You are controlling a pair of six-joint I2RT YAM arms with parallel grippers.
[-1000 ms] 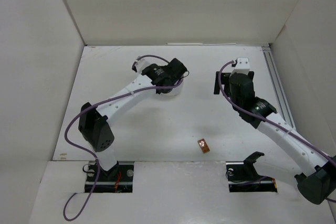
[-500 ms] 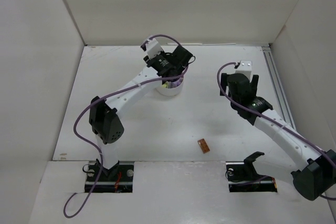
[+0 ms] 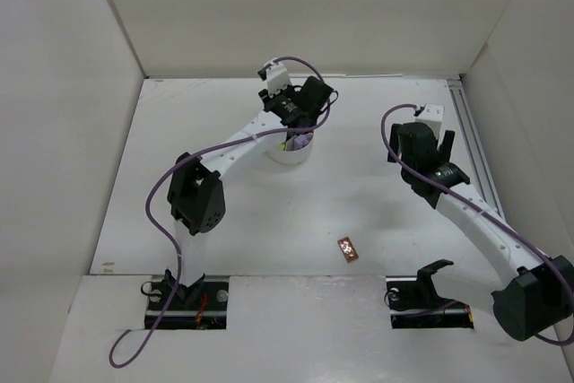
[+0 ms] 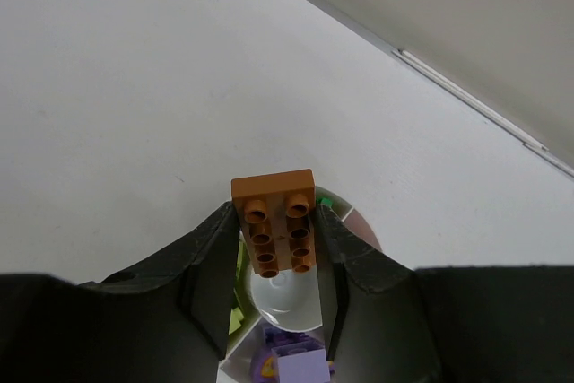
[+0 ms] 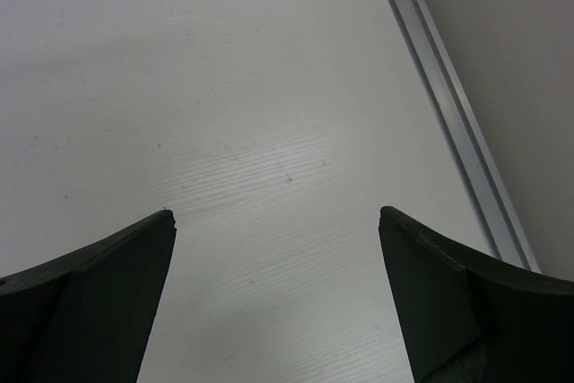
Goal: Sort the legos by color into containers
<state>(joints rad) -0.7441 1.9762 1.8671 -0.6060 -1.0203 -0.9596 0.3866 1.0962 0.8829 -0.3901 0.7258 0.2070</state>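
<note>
My left gripper [image 3: 303, 112] is shut on an orange-brown lego [image 4: 276, 221], studs facing the camera, and holds it just above the small white dish [image 3: 280, 159]. In the left wrist view [image 4: 274, 211], the dish's central cup [image 4: 285, 300] lies under the brick. A light purple lego [image 4: 300, 367], a pale yellow-green one [image 4: 237, 315] and a green one [image 4: 325, 198] sit in separate wedge compartments. A second orange-brown lego [image 3: 348, 248] lies on the table near the front edge. My right gripper [image 3: 420, 139] [image 5: 276, 214] is open and empty over bare table.
White walls enclose the table on the left, back and right. A metal rail [image 3: 473, 152] runs along the right side and also shows in the right wrist view [image 5: 448, 105]. The arm bases sit at the near edge.
My left wrist has swung toward the back of the table and risen over the dish, which now shows below it. My right gripper has moved right, toward the rail.
</note>
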